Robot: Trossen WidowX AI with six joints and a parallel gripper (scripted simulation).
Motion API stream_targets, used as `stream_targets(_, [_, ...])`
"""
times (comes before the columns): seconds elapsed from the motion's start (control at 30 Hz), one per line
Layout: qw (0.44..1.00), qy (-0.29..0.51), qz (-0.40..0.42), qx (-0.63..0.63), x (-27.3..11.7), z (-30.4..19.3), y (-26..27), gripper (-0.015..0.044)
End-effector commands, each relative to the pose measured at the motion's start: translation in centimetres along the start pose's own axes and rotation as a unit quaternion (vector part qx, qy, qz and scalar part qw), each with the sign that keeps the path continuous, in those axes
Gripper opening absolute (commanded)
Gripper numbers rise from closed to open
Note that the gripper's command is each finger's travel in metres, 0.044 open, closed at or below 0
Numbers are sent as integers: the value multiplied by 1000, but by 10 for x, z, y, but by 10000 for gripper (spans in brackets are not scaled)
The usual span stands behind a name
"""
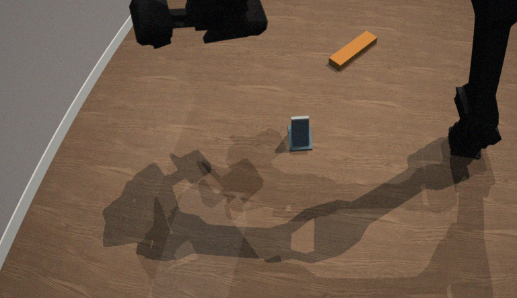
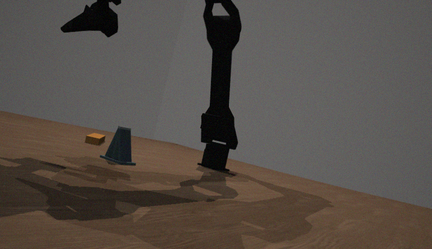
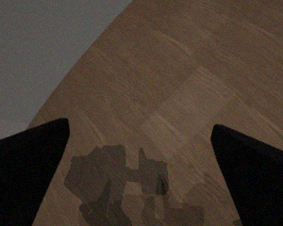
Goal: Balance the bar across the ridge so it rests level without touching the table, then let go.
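I count one orange bar (image 1: 352,50) (image 2: 94,139), flat on the table (image 1: 244,100) (image 2: 286,189) (image 3: 146,85) near one blue ridge (image 1: 300,132) (image 2: 120,146). My single gripper (image 2: 58,8) (image 3: 141,130) is open above the table.

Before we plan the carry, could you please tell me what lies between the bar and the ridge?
Only bare wood tabletop lies between the bar and the ridge; the top view shows it.
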State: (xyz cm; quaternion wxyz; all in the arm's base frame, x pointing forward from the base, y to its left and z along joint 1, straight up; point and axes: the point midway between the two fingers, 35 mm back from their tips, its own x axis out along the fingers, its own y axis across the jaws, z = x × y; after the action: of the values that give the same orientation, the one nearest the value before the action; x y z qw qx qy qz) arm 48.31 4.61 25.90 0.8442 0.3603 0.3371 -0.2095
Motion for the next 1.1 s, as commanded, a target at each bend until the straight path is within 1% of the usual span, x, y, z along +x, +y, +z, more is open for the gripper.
stream_targets(0.0, [1000, 0, -1, -2, 0, 0, -1, 374])
stream_targets(0.07, [1000, 1, -8, -18, 2, 3, -7, 321])
stream_targets(0.1, [999, 2, -13, -30, 3, 6, -12, 315])
stream_targets(0.57, [979, 30, -78, -187, 16, 35, -81, 315])
stream_targets(1.07, [927, 94, -123, -342, 20, 55, -154, 315])
